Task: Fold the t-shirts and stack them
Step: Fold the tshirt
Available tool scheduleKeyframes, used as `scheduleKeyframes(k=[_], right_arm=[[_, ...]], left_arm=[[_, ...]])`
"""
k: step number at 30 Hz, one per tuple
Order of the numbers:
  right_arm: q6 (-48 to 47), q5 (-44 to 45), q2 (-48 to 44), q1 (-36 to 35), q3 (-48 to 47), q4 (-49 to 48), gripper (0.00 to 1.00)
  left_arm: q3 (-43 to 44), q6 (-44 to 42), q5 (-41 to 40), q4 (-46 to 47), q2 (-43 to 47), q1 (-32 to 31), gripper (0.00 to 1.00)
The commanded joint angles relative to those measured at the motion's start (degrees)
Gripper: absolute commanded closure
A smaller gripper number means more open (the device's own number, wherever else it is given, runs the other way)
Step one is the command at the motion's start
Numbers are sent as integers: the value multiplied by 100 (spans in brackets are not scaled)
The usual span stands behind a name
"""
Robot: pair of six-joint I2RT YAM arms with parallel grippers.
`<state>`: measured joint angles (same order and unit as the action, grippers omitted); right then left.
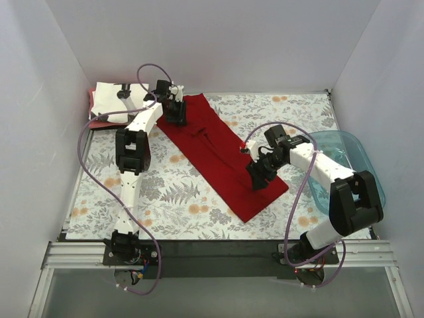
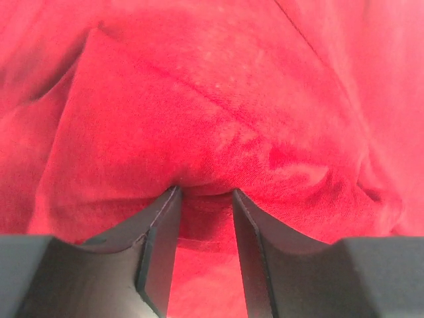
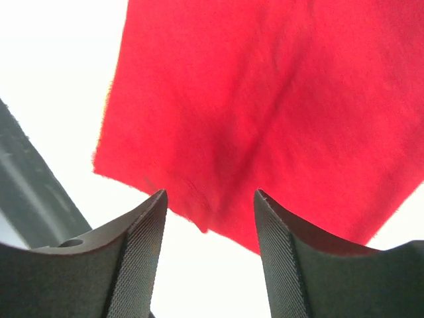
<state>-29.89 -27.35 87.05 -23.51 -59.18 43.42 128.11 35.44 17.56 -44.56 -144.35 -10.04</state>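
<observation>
The dark red t-shirt [image 1: 222, 156] lies as a long folded strip running diagonally across the grey floral cloth. My left gripper [image 1: 175, 114] is at its far left end. In the left wrist view the jaws [image 2: 204, 191] stand narrowly apart, with a puckered fold of the red cloth [image 2: 218, 119] lying loose beyond their tips. My right gripper [image 1: 257, 180] is over the strip's near right edge. It is open [image 3: 209, 195] and empty, with the red cloth's edge [image 3: 265, 106] just beyond the fingertips. The white printed shirt [image 1: 114, 99] lies folded on the reddish-pink shirt [image 1: 99, 123] at the back left.
A translucent teal tub [image 1: 341, 151] stands at the right edge, behind my right arm. White walls close in the back and both sides. A black bar with the arm bases runs along the near edge.
</observation>
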Motion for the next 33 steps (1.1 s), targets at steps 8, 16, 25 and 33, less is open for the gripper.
scheduleKeyframes(k=[8, 16, 25, 33], right_arm=[[-193, 1434, 830, -5, -261, 167, 58], [-193, 1366, 1315, -821, 108, 237, 68], [237, -583, 1455, -3219, -21, -51, 68], [326, -1755, 1219, -3602, -1157, -360, 50]], left_arm=[[-497, 595, -25, 1775, 1426, 38, 52], [-1964, 613, 133, 1670, 2849, 99, 51], [-3352, 763, 959, 1195, 3660, 363, 53], [-3539, 648, 1311, 914, 3441, 354, 55]])
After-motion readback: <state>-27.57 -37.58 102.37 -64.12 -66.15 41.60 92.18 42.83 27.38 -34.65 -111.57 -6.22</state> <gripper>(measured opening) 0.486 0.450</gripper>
